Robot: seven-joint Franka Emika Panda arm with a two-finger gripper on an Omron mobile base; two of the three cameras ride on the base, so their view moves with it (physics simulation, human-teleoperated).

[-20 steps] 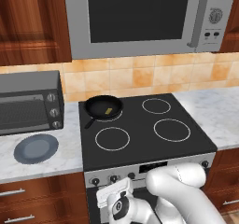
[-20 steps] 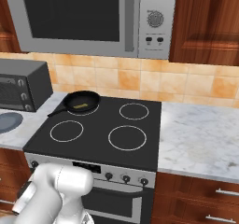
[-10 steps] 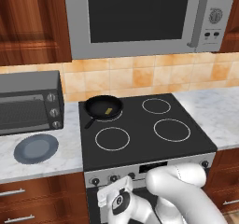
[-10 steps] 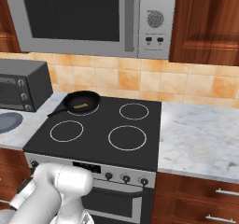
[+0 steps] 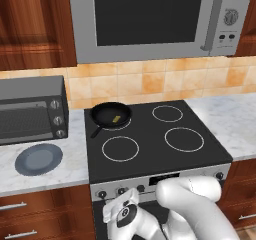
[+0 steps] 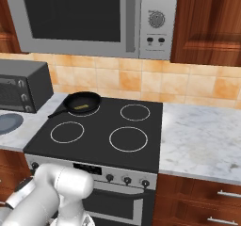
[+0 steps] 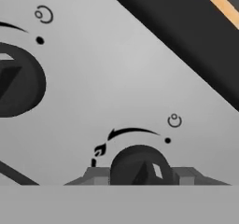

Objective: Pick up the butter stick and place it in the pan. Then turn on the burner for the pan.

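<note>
The hand (image 7: 140, 178) sits at a dark round knob (image 7: 140, 167) on the stove's grey front panel, its two tips either side of the knob and seemingly closed on it. A second knob (image 7: 18, 80) shows on the same panel. No words can be read there: only a curved arrow, a dot and a small ring mark by each knob, and a small flame mark by the knob at the hand.

From the right base view, the butter (image 6: 81, 108) lies inside the pan (image 6: 83, 101), which stands on the back left burner (image 6: 85, 108) of the black cooktop (image 6: 101, 131). Four white circles are marked on the cooktop. One blue-grey plate (image 5: 38, 159) lies on the bench (image 5: 45, 169) left of the stove, in front of one toaster oven (image 5: 31, 109). One microwave (image 5: 150, 19) hangs above; its panel is too blurred to read.
</note>
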